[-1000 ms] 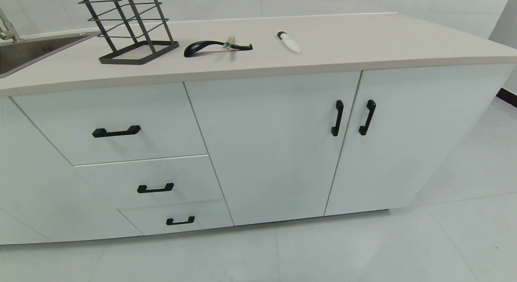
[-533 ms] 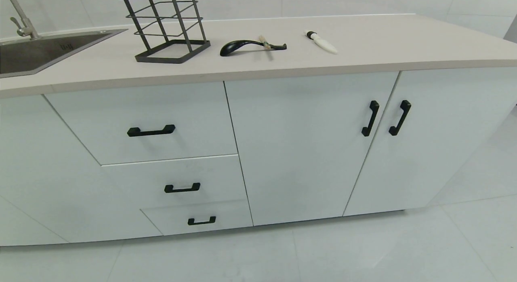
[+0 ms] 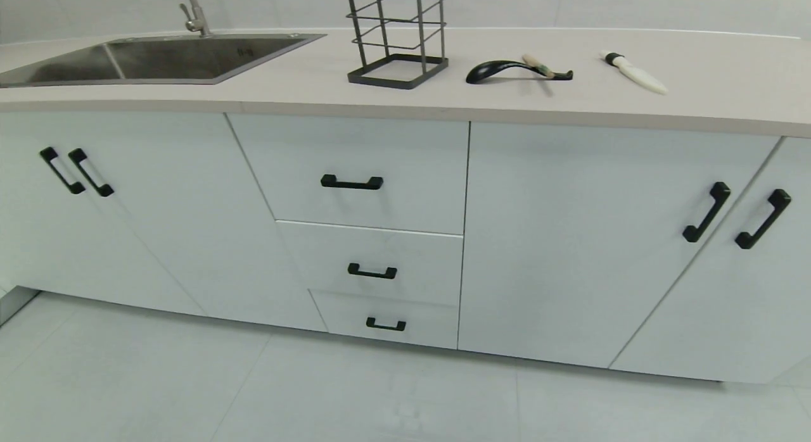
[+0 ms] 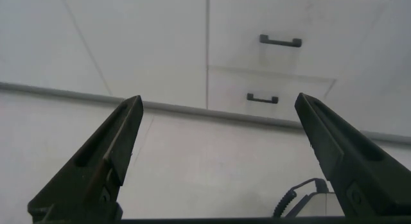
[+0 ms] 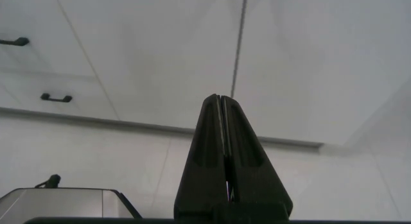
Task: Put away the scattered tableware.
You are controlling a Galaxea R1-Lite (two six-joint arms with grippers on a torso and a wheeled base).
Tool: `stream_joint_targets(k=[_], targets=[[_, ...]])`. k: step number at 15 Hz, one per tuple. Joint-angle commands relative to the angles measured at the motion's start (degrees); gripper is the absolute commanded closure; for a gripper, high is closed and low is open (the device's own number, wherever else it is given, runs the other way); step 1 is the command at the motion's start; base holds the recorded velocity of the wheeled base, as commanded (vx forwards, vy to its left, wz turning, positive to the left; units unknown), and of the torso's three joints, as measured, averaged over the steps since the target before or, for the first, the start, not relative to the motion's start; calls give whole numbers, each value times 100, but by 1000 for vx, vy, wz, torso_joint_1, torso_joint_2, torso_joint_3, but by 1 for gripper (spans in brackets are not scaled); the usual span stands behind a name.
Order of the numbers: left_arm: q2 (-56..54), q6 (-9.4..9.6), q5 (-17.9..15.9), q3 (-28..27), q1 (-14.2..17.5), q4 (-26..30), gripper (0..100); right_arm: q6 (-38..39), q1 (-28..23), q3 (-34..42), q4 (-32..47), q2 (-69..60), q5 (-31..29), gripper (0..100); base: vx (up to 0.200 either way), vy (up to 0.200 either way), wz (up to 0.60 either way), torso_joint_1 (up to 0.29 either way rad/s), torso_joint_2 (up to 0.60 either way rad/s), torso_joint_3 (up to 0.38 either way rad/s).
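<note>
Black spoon (image 3: 500, 69), a wooden-handled utensil (image 3: 537, 65) lying across its handle, and a white knife (image 3: 633, 72) lie on the table (image 3: 285, 87) beside the wire rack (image 3: 396, 37), well above and apart from both end effectors.

Left end effector (image 4: 218, 102): jaws spread wide, empty, low before the drawers (image 4: 308, 18).

Right end effector (image 5: 221, 99): jaws pressed together, holding nothing, low before the cabinet doors (image 5: 160, 57).

Within the last second the whole head view has shifted sideways, bringing the sink (image 3: 158, 49) fully into frame. The camera moved; the tableware did not.

Judgement: approach phase, no item collected yet.
</note>
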Motion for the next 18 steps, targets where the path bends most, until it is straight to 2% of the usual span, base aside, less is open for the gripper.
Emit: stream_joint_targets(k=[1, 9, 12, 14, 15, 16, 17, 18], targets=[[-2, -20, 2, 2, 2, -4, 0, 5, 1, 0, 0, 9, 2, 100, 200, 0, 0, 2, 2, 2], [-2, -20, 2, 2, 2, -4, 0, 5, 1, 0, 0, 0, -7, 100, 200, 0, 0, 1, 3, 1], [-2, 15, 2, 2, 2, -4, 0, -4, 1, 0, 0, 0, -7, 100, 0, 0, 0, 0, 0, 0], [-2, -72, 11, 2, 2, -4, 0, -4, 1, 0, 0, 0, -7, 100, 0, 0, 0, 0, 0, 0], [-2, -64, 11, 2, 2, -4, 0, -4, 1, 0, 0, 0, -7, 100, 0, 0, 0, 0, 0, 0], [-2, 33, 11, 2, 2, 5, 0, -4, 1, 0, 0, 0, -7, 100, 0, 0, 0, 0, 0, 0], [-2, 24, 11, 2, 11, -4, 0, -4, 1, 0, 0, 0, -7, 100, 0, 0, 0, 0, 0, 0], [-2, -64, 11, 2, 2, -4, 0, -4, 1, 0, 0, 0, -7, 100, 0, 0, 0, 0, 0, 0]])
